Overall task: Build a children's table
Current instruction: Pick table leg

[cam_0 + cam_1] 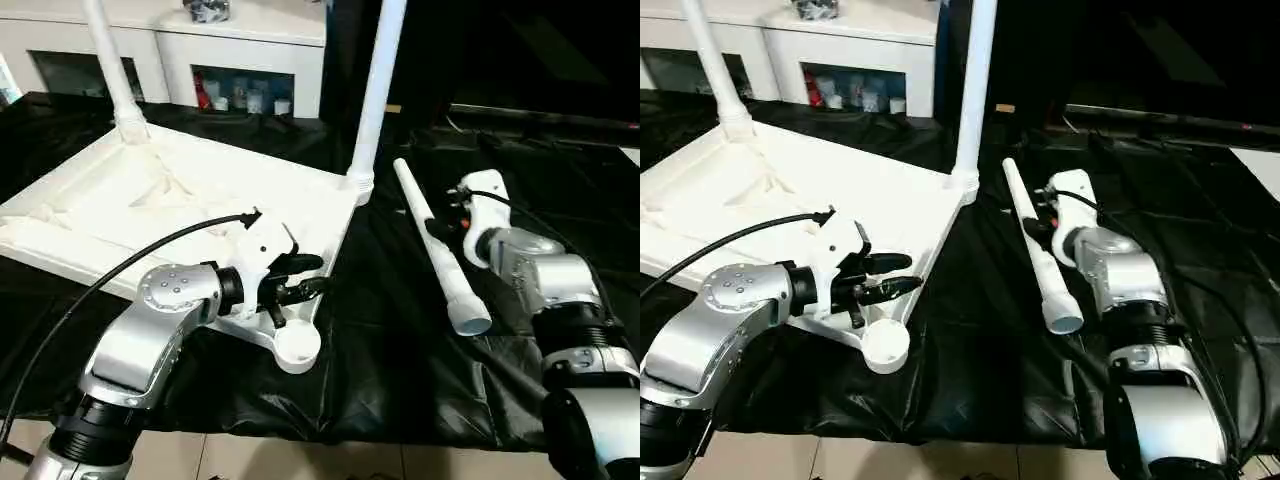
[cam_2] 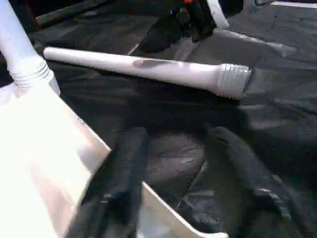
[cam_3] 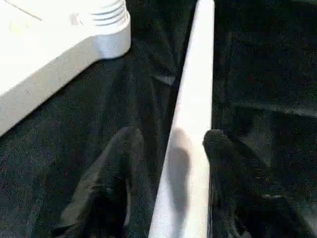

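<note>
The children's table's white tabletop (image 1: 150, 200) lies upside down on the black cloth. Two white legs (image 1: 375, 90) (image 1: 110, 60) stand in its far corner sockets. Its near right corner socket (image 1: 297, 345) is bare. A loose leg (image 1: 440, 255) lies on the cloth to the right. My left gripper (image 1: 308, 276) hovers open at the tabletop's near right edge, and the rim (image 2: 44, 148) runs under its fingers (image 2: 119, 168). My right gripper (image 1: 452, 225) stands open astride the loose leg (image 3: 195, 99), one finger (image 3: 114, 163) on each side.
A white cabinet (image 1: 240, 50) stands behind the work table. A black cable (image 1: 130, 260) loops from my left forearm over the tabletop. The black cloth (image 1: 380, 350) ends at the table's front edge, with tiled floor (image 1: 300, 455) below.
</note>
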Robot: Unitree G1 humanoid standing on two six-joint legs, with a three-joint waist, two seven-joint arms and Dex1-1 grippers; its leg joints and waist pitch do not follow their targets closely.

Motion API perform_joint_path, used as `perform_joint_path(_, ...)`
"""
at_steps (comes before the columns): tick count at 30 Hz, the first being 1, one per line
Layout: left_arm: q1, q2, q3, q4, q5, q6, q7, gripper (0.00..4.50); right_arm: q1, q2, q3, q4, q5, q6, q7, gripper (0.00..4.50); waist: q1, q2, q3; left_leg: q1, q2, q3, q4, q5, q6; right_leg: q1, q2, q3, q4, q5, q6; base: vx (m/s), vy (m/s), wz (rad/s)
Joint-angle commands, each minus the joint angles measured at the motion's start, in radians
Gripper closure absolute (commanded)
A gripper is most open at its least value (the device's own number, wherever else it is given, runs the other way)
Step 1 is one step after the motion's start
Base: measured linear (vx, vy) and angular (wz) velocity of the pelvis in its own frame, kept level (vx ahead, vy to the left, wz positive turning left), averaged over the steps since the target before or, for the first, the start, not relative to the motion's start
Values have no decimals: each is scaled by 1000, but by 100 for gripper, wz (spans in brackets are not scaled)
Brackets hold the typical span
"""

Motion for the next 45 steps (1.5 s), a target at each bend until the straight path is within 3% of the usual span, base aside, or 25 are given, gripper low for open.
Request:
perform_joint_path(1,6,-4,-20,-22,-11,12,8,212,6,-15,-18,-3,12,21,-13,188,1,-5,-76,-13,-14,22,-59,-131,18,75,-30,43,-73,-275,-123,0,0,0)
perform_joint_path(5,8,-2,-23,-36,-22,22,7,185,-10,-15,-17,14,15,43,-20,158,0,-5,-75,-14,-14,22,-59,-131,13,74,-30,43,-74,-290,-113,0,0,0)
perform_joint_path(6,8,1,-25,-34,-16,19,11,185,-20,-15,-15,31,11,46,-23,158,0,-12,-76,-15,-15,23,-58,-130,14,74,-30,43,-74,-300,-108,0,0,0)
perform_joint_path(7,8,6,-32,-32,0,10,19,158,-34,-15,-11,56,3,57,-31,136,-1,-11,-75,-14,-14,22,-59,-131,12,72,-30,42,-74,-310,-106,0,0,0)
perform_joint_path(11,7,12,-44,-26,26,-5,35,136,-57,-19,11,110,-12,106,-20,133,-3,-12,-76,-13,-13,21,-58,-135,6,71,-30,42,-74,-298,-107,0,0,0)
perform_joint_path(13,4,14,-52,-30,19,-7,32,136,-79,-25,37,159,-27,182,-14,133,-4,-13,-76,-14,-13,21,-58,-124,6,73,-29,42,-71,-279,-119,0,0,0)
perform_joint_path(19,-2,18,-62,-33,23,-8,41,136,-101,-28,37,238,-27,224,-14,133,-2,-14,-76,-15,-12,22,-57,-124,0,74,-32,43,-70,-271,-128,0,0,0)
perform_joint_path(20,-2,18,-64,-34,24,-9,41,126,-103,-28,34,248,-25,228,-12,160,-1,-14,-77,-14,-12,21,-57,-125,-1,74,-33,43,-70,-275,-127,0,0,0)
perform_joint_path(23,0,20,-65,-38,24,-9,42,126,-107,-32,33,264,-24,244,-8,167,-1,-14,-77,-14,-12,21,-56,-128,-3,74,-33,43,-70,-283,-122,0,0,0)
perform_joint_path(30,-1,27,-63,-44,14,-8,43,126,-119,-40,31,294,-20,250,-5,230,-1,-14,-77,-13,-12,22,-55,-128,-3,73,-32,42,-69,-277,-132,0,0,0)
perform_joint_path(36,-17,13,-59,-28,12,-20,49,126,-120,-49,19,306,-13,236,-9,265,0,-13,-77,-14,-12,22,-54,-131,-4,74,-32,42,-69,-273,-133,0,0,0)
perform_joint_path(39,-31,-13,-42,-9,9,-30,77,126,-117,-57,-17,302,7,205,-24,266,1,-11,-79,-16,-12,21,-54,-121,-5,76,-32,42,-67,-256,-136,0,0,0)
perform_joint_path(44,-68,-71,9,31,0,-39,152,126,-114,-47,-144,257,105,23,-31,266,8,-5,-81,-12,-13,22,-52,-140,1,75,-32,40,-68,-249,-137,0,0,0)
perform_joint_path(45,-84,-95,32,41,-13,-41,174,126,-108,-34,-195,221,154,-72,-3,266,7,-8,-81,-15,-13,24,-52,-142,6,76,-33,42,-69,-246,-137,0,0,0)
